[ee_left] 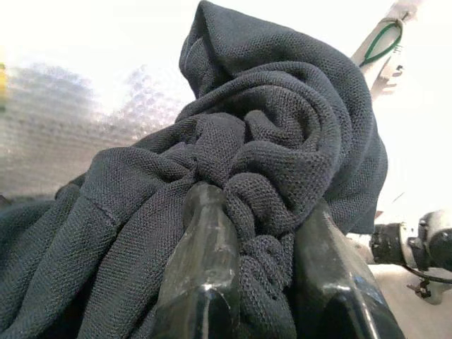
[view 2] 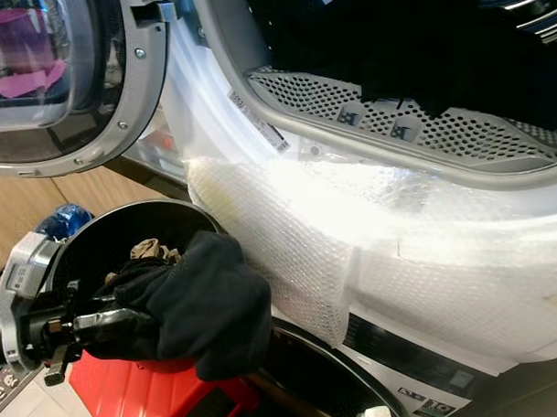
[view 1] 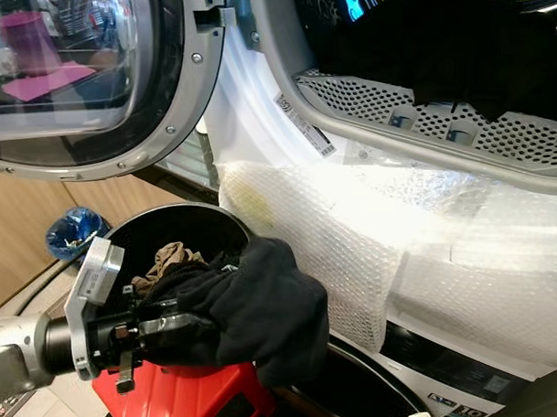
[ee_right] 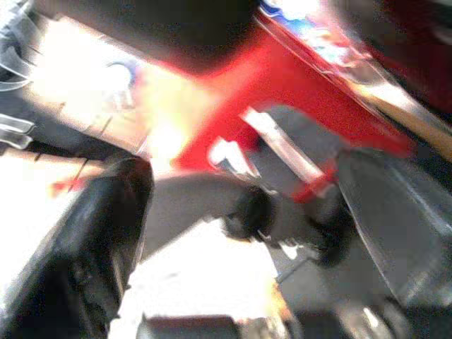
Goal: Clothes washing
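Left gripper (view 1: pixel 169 325) clamped on dark shirt (view 1: pixel 257 308) above black basket (view 1: pixel 182 222); right gripper (ee_right: pixel 233 233) fingers apart, blurred.

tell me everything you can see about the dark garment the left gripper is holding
The dark garment is charcoal knit fabric with a fine mesh-like weave, bunched into folds. The left gripper pinches a twisted fold between its two black fingers. The garment hangs over the black basket, in front of the bubble wrap.
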`<state>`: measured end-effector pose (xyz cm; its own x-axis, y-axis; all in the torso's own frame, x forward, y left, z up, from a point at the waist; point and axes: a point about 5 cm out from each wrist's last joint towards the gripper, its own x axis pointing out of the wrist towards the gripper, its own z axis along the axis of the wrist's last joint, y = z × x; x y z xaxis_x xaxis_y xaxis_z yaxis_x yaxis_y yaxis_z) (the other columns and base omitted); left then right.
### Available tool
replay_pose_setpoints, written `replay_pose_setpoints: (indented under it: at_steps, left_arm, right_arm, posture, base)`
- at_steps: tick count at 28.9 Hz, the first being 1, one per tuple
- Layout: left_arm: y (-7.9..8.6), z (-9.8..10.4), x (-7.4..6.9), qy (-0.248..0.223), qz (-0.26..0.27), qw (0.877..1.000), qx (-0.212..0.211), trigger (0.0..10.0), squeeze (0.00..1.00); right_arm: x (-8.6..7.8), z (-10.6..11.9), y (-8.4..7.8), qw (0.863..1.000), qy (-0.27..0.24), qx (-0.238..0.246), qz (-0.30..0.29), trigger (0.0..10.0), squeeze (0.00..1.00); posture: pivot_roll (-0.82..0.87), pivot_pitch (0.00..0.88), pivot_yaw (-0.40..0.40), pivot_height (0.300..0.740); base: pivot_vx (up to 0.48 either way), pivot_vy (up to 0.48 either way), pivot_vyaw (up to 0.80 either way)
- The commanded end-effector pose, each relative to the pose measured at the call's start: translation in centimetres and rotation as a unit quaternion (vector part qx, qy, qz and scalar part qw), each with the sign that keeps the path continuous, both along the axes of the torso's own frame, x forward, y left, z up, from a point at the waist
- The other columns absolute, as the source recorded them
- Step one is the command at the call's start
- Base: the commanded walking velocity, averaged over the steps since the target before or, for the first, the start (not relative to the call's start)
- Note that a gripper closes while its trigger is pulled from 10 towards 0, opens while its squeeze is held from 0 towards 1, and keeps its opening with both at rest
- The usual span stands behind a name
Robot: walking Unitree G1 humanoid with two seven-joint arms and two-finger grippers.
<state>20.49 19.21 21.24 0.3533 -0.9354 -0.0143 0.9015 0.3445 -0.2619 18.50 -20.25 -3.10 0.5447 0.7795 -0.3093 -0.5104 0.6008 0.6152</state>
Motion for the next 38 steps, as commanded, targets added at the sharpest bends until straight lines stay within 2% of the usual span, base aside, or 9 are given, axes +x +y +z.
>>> replay_pose_setpoints:
  at_steps: [1,6,8,12,14,18,22,27,38]
  left_arm:
    - [0.3,0.8,0.3,-0.021,0.003,1.0,-0.006,0.0,0.0]
    - [0.1,1.7,1.4,-0.047,0.008,0.999,-0.026,0.0,0.0]
    - [-0.3,2.0,1.9,-0.049,0.005,0.997,-0.06,0.0,0.0]
    - [-1.0,1.6,1.9,-0.042,-0.006,0.996,-0.076,0.0,0.0]
    - [-1.5,1.4,2.1,-0.039,-0.009,0.996,-0.085,0.0,0.0]
    - [-1.7,1.5,2.5,-0.038,-0.011,0.994,-0.1,0.0,0.0]
    - [-3.2,1.2,3.2,-0.027,-0.017,0.99,-0.139,0.0,0.0]
    - [-5.6,0.7,4.3,-0.007,-0.029,0.986,-0.163,0.0,0.0]
    - [-10.4,-0.4,4.1,0.05,-0.056,0.978,-0.194,0.0,0.0]
  right_arm:
    - [0.5,1.4,0.2,0.998,-0.033,0.036,0.029,10.0,0.0]
    - [3.4,5.8,2.0,0.984,-0.14,0.108,0.025,10.0,0.0]
    - [5.5,9.0,3.3,0.968,-0.211,0.138,0.008,10.0,0.0]
    - [6.4,11.5,4.0,0.949,-0.25,0.192,-0.007,10.0,0.0]
    - [5.9,12.0,4.5,0.943,-0.251,0.219,0.009,10.0,1.0]
    - [5.3,12.0,5.2,0.944,-0.243,0.223,0.022,10.0,1.0]
    - [3.5,12.3,5.9,0.93,-0.263,0.252,0.045,10.0,1.0]
    - [2.7,10.7,6.9,0.942,-0.249,0.211,0.08,10.0,1.0]
    - [5.7,10.3,7.2,0.943,-0.28,0.147,-0.099,10.0,0.95]
  posture:
    - [0.07,0.104,0.07,0.74]
    - [0.07,0.084,0.057,0.74]
    - [0.07,0.067,0.062,0.74]
    - [0.07,0.05,0.066,0.74]
    - [0.07,0.047,0.07,0.74]
    - [0.07,0.042,0.076,0.74]
    - [0.07,0.034,0.082,0.74]
    - [0.07,0.035,0.088,0.74]
    - [0.05,0.044,0.106,0.74]
  base:
    - [0.0,0.0,0.0]
    - [0.0,0.0,0.0]
    - [0.0,0.0,0.0]
    - [0.0,0.0,0.0]
    - [0.0,0.0,0.0]
    - [0.0,0.0,0.0]
    - [0.0,0.0,0.0]
    - [0.0,0.0,0.0]
    - [0.0,0.0,0.0]
